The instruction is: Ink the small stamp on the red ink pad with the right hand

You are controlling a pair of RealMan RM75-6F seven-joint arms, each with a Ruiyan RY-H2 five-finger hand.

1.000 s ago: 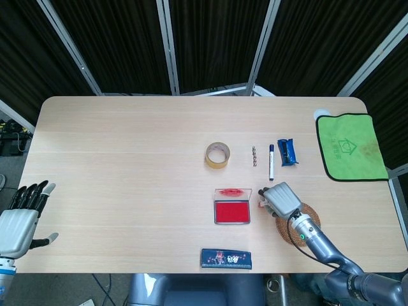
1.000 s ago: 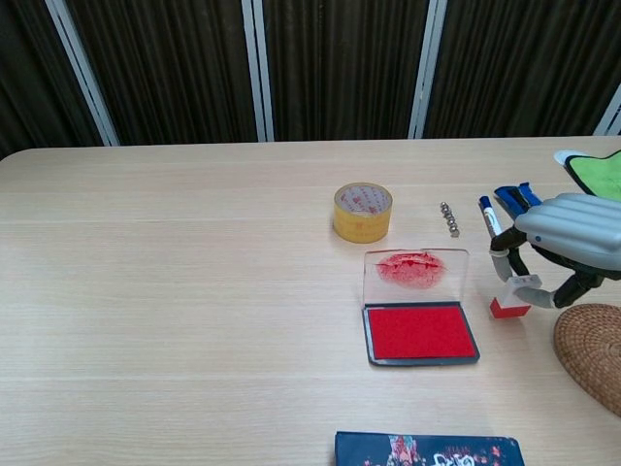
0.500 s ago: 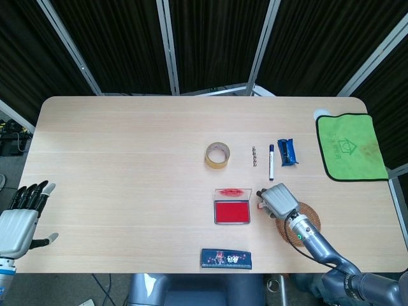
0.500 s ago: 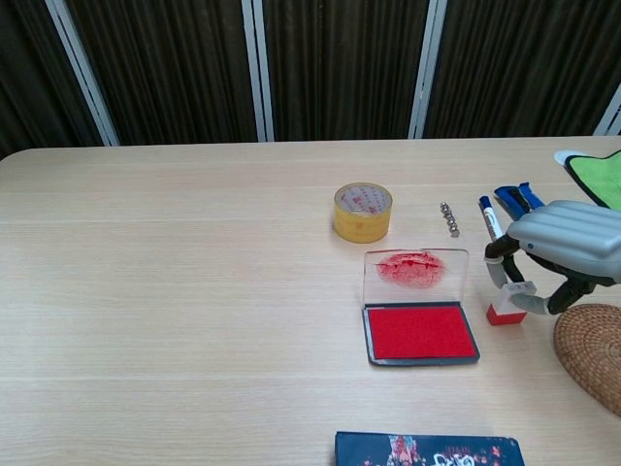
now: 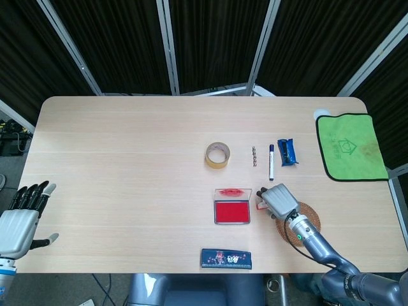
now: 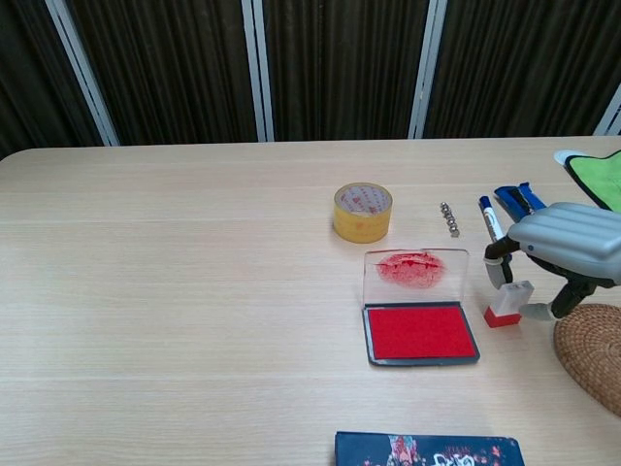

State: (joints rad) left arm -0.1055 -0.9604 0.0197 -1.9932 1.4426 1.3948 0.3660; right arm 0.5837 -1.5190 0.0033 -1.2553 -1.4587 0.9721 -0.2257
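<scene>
pinching small stamp, right robot hand

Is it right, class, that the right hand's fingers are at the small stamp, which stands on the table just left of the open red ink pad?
Not quite. The chest view shows the small stamp standing on the table just right of the open red ink pad, not left. The rest holds: the right hand has its fingers at the stamp.

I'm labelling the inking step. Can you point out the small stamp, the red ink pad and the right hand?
small stamp [image 6: 507, 303], chest view: its white body.
red ink pad [image 6: 420, 332], chest view: middle of the red surface.
right hand [image 6: 571, 243], chest view: back of the hand.
</scene>
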